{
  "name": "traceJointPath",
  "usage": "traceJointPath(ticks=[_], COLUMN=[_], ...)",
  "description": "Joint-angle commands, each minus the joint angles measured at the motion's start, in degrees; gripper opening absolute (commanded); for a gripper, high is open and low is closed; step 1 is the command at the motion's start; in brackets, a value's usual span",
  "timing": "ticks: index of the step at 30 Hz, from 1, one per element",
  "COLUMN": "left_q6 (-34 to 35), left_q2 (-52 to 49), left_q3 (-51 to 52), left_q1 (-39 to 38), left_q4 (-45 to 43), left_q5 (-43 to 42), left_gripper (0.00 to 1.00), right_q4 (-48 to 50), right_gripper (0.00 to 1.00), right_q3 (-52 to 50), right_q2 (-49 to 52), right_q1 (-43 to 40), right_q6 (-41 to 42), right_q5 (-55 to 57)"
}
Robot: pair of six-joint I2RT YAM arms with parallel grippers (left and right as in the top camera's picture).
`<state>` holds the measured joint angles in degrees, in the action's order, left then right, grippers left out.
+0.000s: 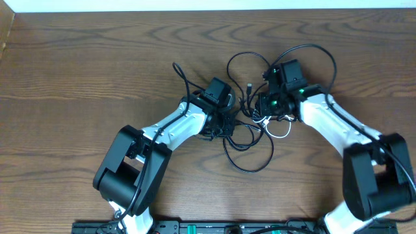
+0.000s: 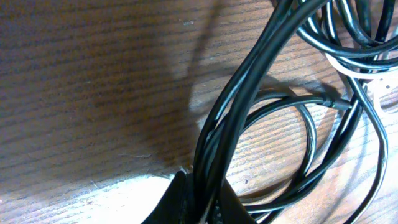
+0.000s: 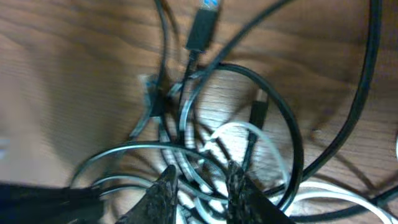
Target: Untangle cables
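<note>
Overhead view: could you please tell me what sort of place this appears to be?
Most likely a robotics lab or data-collection bench: a plain wooden table, a left arm and right arm mounted at its near edge, and tangled cables between them.

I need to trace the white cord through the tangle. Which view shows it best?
Right wrist: the thin white cable loops openly among black cables. Overhead shows only a small loop; left wrist, a short stretch at its edge.
</note>
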<state>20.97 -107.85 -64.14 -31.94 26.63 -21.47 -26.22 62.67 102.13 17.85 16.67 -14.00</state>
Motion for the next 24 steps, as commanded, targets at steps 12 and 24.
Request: traceJointPath(ticks=[12, 24], left_q6=[-0.55, -0.55], left_q2=[0.87, 0.87], left_q3=[0.17, 0.17], left_q1=[0.00, 0.00], left_q4=[1.18, 1.20], left_q5=[1.64, 1.64], left_gripper=[0.07, 0.07], right_q4=[5.16, -0.46], right_gripper=[0.28, 0.33], right_q3=[-0.17, -0.28], right_q2=[2.80, 3.54], right_q1=[0.13, 0.15], right_q6=[-2.62, -2.60], right_q5=[11.08, 10.40])
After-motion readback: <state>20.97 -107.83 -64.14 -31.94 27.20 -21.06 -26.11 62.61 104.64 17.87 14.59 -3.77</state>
